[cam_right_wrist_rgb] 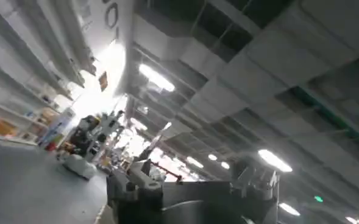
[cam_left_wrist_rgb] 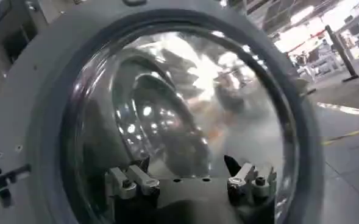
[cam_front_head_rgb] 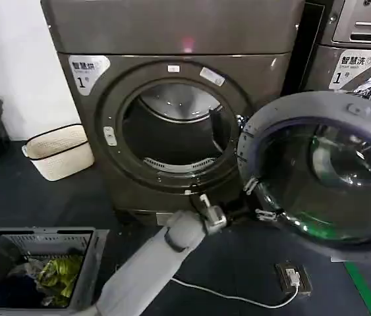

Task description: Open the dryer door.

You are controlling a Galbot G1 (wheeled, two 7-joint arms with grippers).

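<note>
Dryer door point(cam_front_head_rgb: 320, 174) cropped at right.

Dryer door point(cam_front_head_rgb: 323, 171): swung out to the right of the drum opening point(cam_front_head_rgb: 172, 128). Left end effector point(cam_front_head_rgb: 254, 197): at the door's lower left edge. Basket point(cam_front_head_rgb: 57, 151): on floor, left of machine. Laundry bin point(cam_front_head_rgb: 37, 263): front left. LG-marked machine point(cam_front_head_rgb: 360, 39): behind the door, right.

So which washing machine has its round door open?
The big dark dryer in front: its dryer door hangs swung wide beside the left gripper. The LG machine behind differs.

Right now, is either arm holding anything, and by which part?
Nothing is held. The left gripper faces the swung-open dryer door with jaws apart; the right gripper is empty too.
</note>
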